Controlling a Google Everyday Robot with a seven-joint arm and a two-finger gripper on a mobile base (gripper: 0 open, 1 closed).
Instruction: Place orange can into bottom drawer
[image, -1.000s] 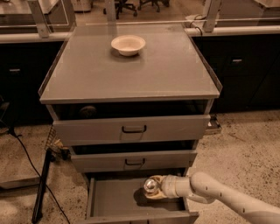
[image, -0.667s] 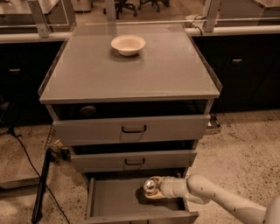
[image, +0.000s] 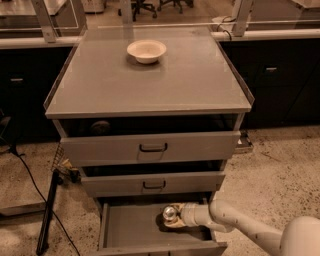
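Above speckled flooring, the open bottom drawer (image: 132, 227) contains the gripper (image: 175, 223) at the half-hidden orange can (image: 169, 213), its grasp impossible to tell.

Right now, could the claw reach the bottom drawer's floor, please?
Probably yes: the bottom drawer stands open, and the claw is inside it at the orange can, with nothing visible blocking.

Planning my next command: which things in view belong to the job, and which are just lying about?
Job: orange can, in the open bottom drawer; gripper, at the can inside that drawer.
Lying about: white bowl on the cabinet top; top drawer; middle drawer.
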